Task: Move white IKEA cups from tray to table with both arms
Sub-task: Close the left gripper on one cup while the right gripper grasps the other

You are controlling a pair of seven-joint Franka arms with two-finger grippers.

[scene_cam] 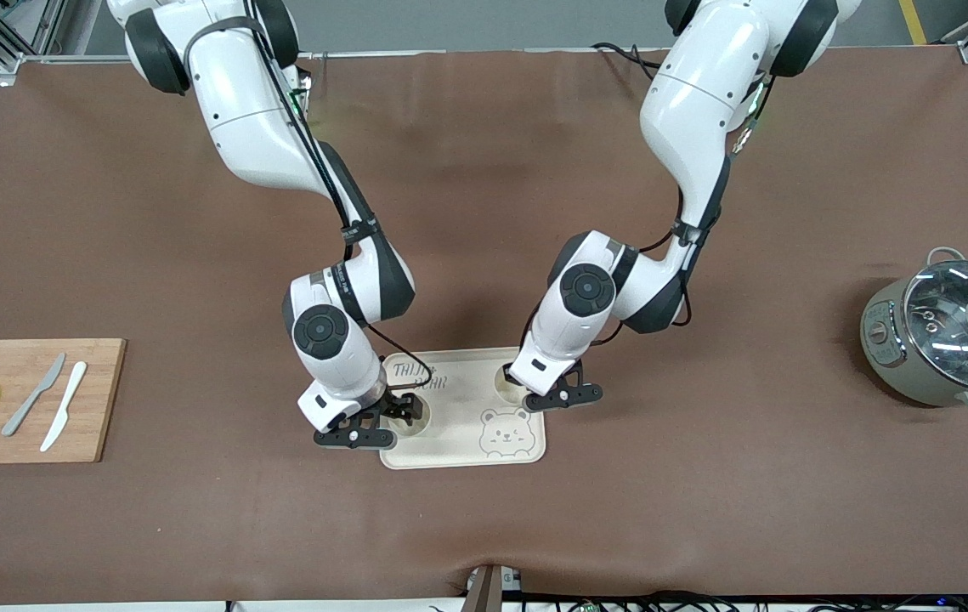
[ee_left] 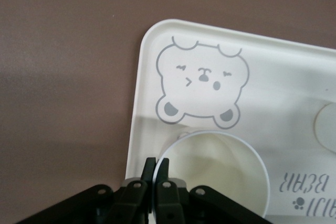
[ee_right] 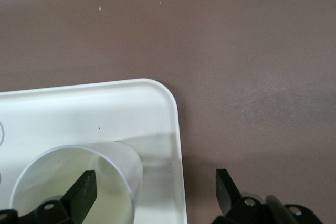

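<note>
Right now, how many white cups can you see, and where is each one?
2. One white cup stands on the bear tray at the left arm's end, its rim pinched by the left gripper. The other cup stands at the right arm's end, under the open right gripper.

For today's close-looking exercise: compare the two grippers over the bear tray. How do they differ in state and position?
The left gripper is shut on the rim of a white cup; the right gripper is open, one finger inside the other cup and one outside.

The left gripper is at the bear tray's left-arm end, the right gripper at its right-arm end.

Both cups stand upright on the tray.
</note>
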